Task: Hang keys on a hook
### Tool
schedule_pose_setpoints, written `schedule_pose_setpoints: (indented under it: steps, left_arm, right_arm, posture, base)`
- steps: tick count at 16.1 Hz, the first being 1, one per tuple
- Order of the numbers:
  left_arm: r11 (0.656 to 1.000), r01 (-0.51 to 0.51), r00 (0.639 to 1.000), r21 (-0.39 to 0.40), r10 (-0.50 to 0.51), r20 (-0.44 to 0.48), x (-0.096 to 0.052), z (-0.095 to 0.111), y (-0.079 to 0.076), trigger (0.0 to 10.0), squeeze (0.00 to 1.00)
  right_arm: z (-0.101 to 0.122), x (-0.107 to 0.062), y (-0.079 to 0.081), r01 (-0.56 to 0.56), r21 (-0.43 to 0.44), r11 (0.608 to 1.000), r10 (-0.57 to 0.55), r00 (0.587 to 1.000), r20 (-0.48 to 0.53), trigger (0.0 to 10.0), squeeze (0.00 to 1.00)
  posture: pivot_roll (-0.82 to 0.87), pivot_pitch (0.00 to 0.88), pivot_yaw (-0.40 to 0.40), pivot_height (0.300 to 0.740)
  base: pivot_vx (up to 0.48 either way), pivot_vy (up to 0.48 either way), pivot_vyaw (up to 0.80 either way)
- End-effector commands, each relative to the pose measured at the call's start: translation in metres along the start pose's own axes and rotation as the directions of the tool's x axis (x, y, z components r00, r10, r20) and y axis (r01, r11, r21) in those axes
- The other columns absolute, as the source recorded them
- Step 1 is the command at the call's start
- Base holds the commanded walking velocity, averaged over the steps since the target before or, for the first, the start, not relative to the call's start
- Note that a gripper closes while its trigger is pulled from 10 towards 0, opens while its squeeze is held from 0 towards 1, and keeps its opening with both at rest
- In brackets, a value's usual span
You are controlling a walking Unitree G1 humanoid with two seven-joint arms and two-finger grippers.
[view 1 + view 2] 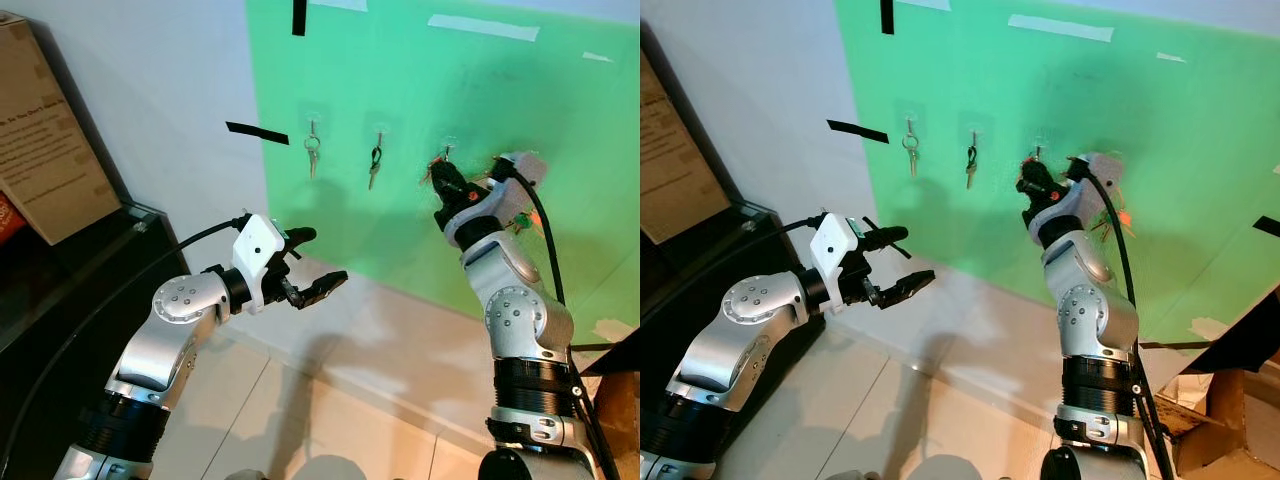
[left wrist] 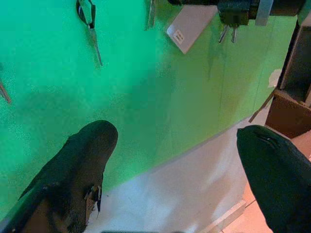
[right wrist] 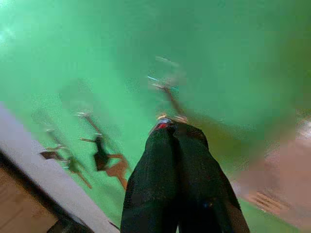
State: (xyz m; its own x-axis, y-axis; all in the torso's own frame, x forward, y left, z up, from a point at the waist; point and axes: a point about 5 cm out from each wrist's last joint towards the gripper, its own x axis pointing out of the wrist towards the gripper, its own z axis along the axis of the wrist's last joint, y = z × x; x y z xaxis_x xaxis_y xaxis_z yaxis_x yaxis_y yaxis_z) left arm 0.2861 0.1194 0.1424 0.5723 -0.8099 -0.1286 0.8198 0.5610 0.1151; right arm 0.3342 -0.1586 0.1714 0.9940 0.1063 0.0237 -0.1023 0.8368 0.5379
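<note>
Clear hooks sit in a row on a green wall panel [image 1: 420, 90]. A silver key set [image 1: 313, 152] hangs on the left hook and a dark key set [image 1: 376, 165] on the one beside it. My right gripper [image 1: 441, 172] is raised to the third hook [image 1: 447, 150], shut on a key set [image 2: 227, 33] whose keys dangle below the fingers. The right wrist view shows the ring's reddish edge [image 3: 163, 125] at the closed fingertips, just short of the blurred hook. My left gripper [image 1: 316, 262] is held out low and left of the hooks, open and holding nothing.
A cardboard box [image 1: 45, 150] leans on a black cabinet [image 1: 70, 290] at the left. Black tape strips [image 1: 257, 132] mark the wall. A brown box [image 1: 1215, 410] and a dark furniture edge stand at the lower right. Pale tiled floor [image 1: 340, 420] lies below.
</note>
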Motion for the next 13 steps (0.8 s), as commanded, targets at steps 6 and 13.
schedule_pose_setpoints:
  steps: [6, 13]
  left_arm:
    - [1.0, 0.014, 1.0, 0.025, -0.014, 0.005, 0.0, 0.005, -0.001, 10.0, 0.0]
    - [1.0, 0.014, 1.0, 0.025, -0.014, 0.008, 0.0, 0.006, -0.001, 10.0, 0.0]
  right_arm:
    - [-0.005, -0.009, -0.018, 0.093, 0.102, 0.99, -0.09, 0.996, -0.027, 10.0, 0.0]
    - [-0.001, -0.009, 0.002, -0.061, 0.114, 0.992, 0.063, 0.998, -0.011, 10.0, 0.0]
  posture:
    - [-0.06, 0.0, 0.03, 0.74]
    - [-0.06, 0.0, 0.029, 0.74]
  base:
    - [0.0, 0.0, 0.0]
    - [0.0, 0.0, 0.0]
